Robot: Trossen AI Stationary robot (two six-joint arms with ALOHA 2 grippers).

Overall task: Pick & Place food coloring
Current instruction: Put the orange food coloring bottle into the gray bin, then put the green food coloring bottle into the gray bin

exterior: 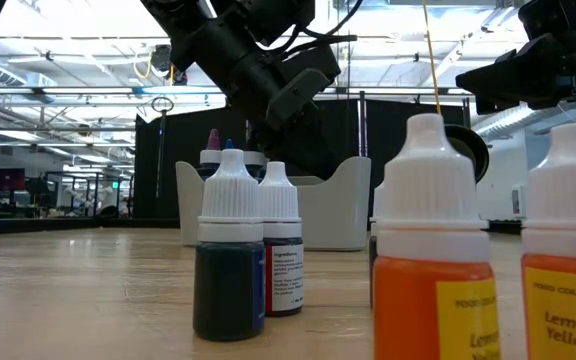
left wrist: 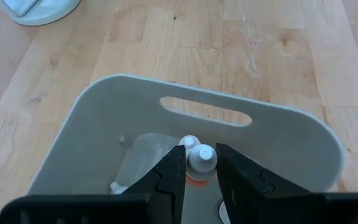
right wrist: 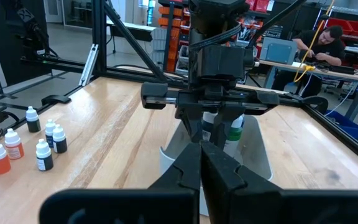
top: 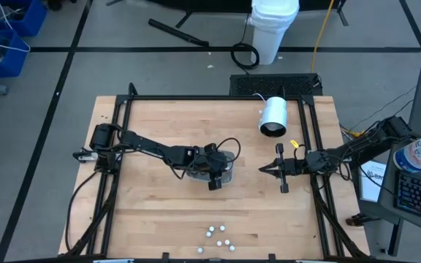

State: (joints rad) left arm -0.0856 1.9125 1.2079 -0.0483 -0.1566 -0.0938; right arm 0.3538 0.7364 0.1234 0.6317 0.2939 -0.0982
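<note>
My left gripper (top: pixel 214 175) reaches down into the grey tray (top: pixel 229 158) at mid-table. It is shut on a white-capped bottle of orange food coloring (left wrist: pixel 201 160). Other bottles stand in the tray beside it, one with a white cap (left wrist: pixel 189 142) and one green (right wrist: pixel 235 132). Several more small bottles (top: pixel 218 237) stand upright on the wood near the table's near edge. They fill the foreground of the low view: dark teal (exterior: pixel 228 265), red (exterior: pixel 282 262), orange (exterior: pixel 431 250). My right gripper (top: pixel 263 169) is shut and empty, hovering right of the tray. My left gripper pinches the orange bottle between its two fingers (left wrist: pixel 174 168), just below the white cap (left wrist: pixel 202 154). The fingers come from above, pointing down into the tray. The bottle stands upright, cap up. I cannot tell whether its base rests on the tray floor.
A large white cylinder (top: pixel 273 117) lies on the table at the far right. A black frame (top: pixel 196 98) runs round the table. A pale plastic piece (left wrist: pixel 143 149) lies on the tray floor. Bare wood lies between the tray and the loose bottles.
</note>
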